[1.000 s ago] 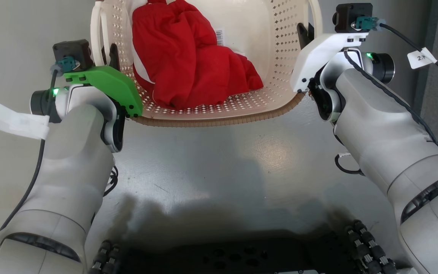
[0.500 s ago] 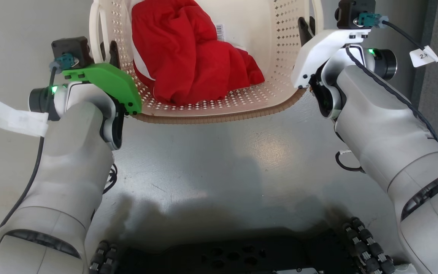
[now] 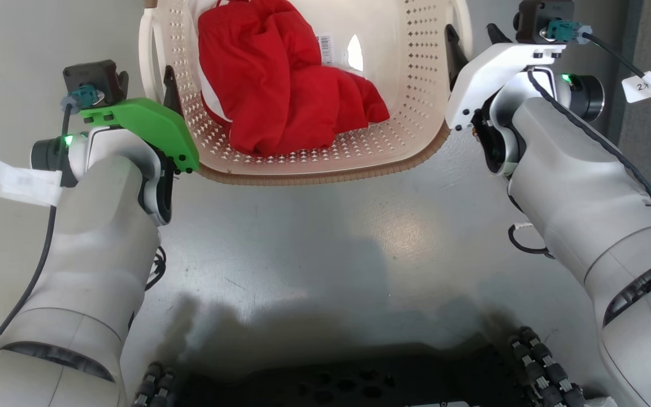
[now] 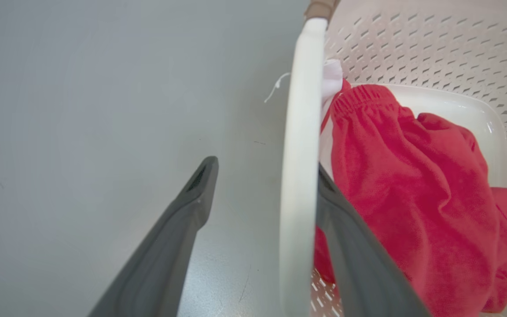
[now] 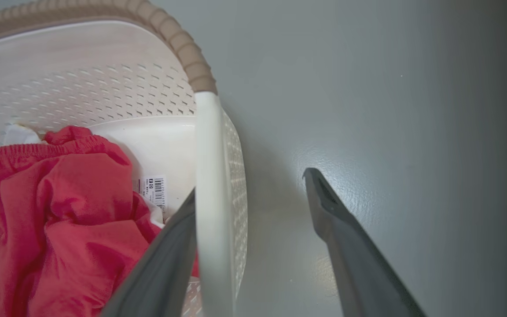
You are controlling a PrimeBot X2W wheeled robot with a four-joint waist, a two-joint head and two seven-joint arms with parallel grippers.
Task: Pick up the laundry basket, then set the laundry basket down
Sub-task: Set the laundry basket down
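Laundry basket [image 3: 314, 176]: cream-white, perforated walls, brown woven-look rim, sitting at the top centre of the head view between the two arms, over the grey floor [image 3: 325, 243]; whether its base is touching the floor cannot be told. Contents: a crumpled red garment [image 3: 280, 90] is lying inside, filling the robot's-left half, with a bit of white fabric [image 4: 332, 75] showing at its elastic waistband and a barcode label [image 5: 154, 190] sticking to the basket's bottom beside it. Left gripper [image 4: 264, 169]: its fingers [image 4: 170, 246] are standing apart, straddling the basket's left handle [image 4: 299, 176]; the inner finger is lying against the handle on the garment side, while the outer finger is hanging clear of it over the floor. Right gripper [image 5: 249, 182]: its jaws are likewise spread, straddling the right handle [image 5: 209, 198], the inner finger pressing close beside the handle inside the basket, the outer one well apart from it. Neither is clamping anything. A green wrist cover [image 3: 144, 121] is topping the left arm and a white wrist cover [image 3: 489, 68] the right.
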